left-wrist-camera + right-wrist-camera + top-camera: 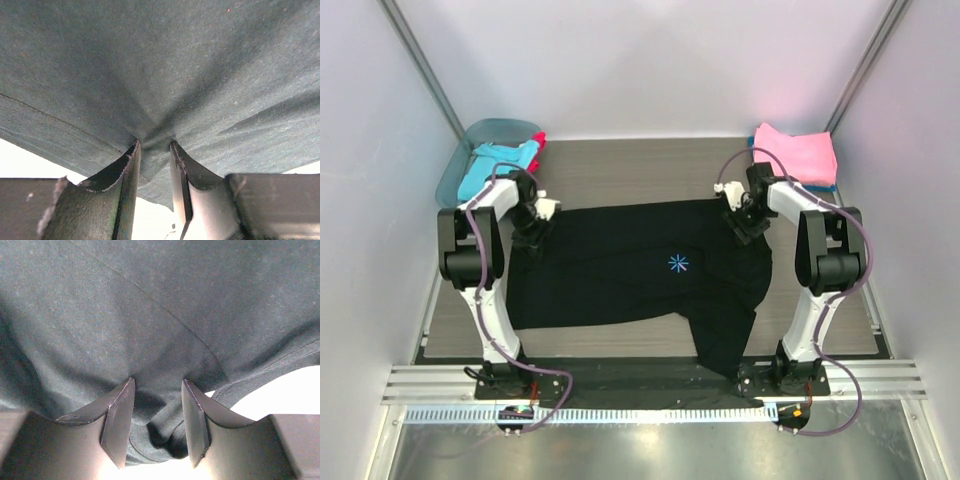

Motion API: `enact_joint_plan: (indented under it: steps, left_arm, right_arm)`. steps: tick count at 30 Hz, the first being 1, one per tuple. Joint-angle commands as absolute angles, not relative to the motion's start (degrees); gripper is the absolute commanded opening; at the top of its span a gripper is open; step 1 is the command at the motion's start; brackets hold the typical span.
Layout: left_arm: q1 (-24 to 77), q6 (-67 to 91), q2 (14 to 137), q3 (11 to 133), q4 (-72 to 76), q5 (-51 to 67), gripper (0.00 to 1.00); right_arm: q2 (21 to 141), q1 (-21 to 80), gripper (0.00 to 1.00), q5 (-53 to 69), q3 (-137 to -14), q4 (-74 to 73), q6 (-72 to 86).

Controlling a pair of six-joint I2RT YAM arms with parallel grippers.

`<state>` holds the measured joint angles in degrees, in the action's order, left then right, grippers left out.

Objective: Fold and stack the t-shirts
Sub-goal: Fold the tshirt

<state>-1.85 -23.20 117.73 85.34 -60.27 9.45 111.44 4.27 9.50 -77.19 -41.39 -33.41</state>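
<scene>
A large black t-shirt (620, 285) with a light-blue asterisk mark (677, 263) lies spread across the table, its lower right part hanging over the near edge. My left gripper (533, 228) sits at its upper left corner. In the left wrist view the cloth (165, 65) puckers into the narrow gap of the left gripper (155, 147). My right gripper (745, 222) is at the upper right corner. Its jaws (157, 385) stand wider around a bunched fold with a hem (165, 435). A folded pink t-shirt (798, 152) lies at the back right.
A translucent teal tub (470, 140) at the back left holds a turquoise t-shirt (495, 160) and a red one (537, 140). A blue edge (830, 187) shows under the pink shirt. White walls close in on both sides. A metal rail (650, 385) runs along the near edge.
</scene>
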Motion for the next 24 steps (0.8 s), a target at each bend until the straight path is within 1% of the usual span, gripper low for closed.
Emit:
enact_joint_plan:
  steps: [1, 3, 5, 6, 7, 8, 10, 11, 14, 15, 18, 19, 24]
  left_arm:
    - [-1.8, -24.4, 114.1, 79.2, -59.2, 8.6, 0.32]
    - [-1.8, -24.5, 111.5, 77.6, -58.7, 8.7, 0.32]
    - [-1.7, -24.7, 110.1, 78.7, -59.4, 9.2, 0.32]
    - [-1.5, -24.6, 109.0, 80.3, -59.8, 9.6, 0.33]
    - [-1.6, -24.5, 108.4, 82.2, -60.9, 9.8, 0.35]
    - [-1.5, -24.3, 107.9, 87.1, -61.3, 9.7, 0.39]
    - [-1.5, -23.9, 107.9, 92.3, -61.7, 8.9, 0.41]
    - [-1.5, -23.5, 108.3, 97.3, -61.4, 8.2, 0.43]
    - [-1.5, -22.4, 111.7, 103.7, -61.5, 5.2, 0.47]
    - [-1.6, -22.2, 112.9, 107.2, -62.0, 4.8, 0.47]
    - [-1.6, -22.0, 117.9, 112.0, -64.9, 4.6, 0.45]
    - [-1.6, -22.1, 118.9, 112.5, -65.2, 4.3, 0.45]
    - [-1.6, -22.1, 123.7, 114.9, -63.8, 2.4, 0.45]
  right_arm:
    - [107.8, 3.8, 0.48, 7.3, -74.1, -45.9, -35.2]
    - [106.4, 3.8, 0.48, 8.0, -72.5, -46.8, -35.1]
    - [104.5, 3.8, 0.48, 8.8, -73.0, -47.7, -34.6]
    - [104.0, 3.8, 0.48, 9.1, -74.1, -48.2, -34.1]
    - [103.6, 3.7, 0.48, 9.4, -75.5, -48.6, -33.1]
    - [103.0, 3.8, 0.49, 10.1, -78.9, -49.5, -32.9]
    - [102.7, 3.6, 0.49, 10.4, -82.7, -49.7, -32.3]
    - [102.9, 3.3, 0.49, 10.5, -86.3, -49.7, -32.0]
    - [104.8, 2.6, 0.50, 10.6, -92.7, -49.1, -30.9]
    - [107.0, 1.9, 0.50, 10.6, -94.0, -49.1, -30.4]
    - [111.5, 0.8, 0.50, 11.8, -98.9, -49.0, -28.2]
    - [112.8, -1.1, 0.50, 12.0, -99.9, -49.1, -27.8]
    - [118.6, -3.5, 0.50, 12.5, -106.6, -49.1, -26.1]
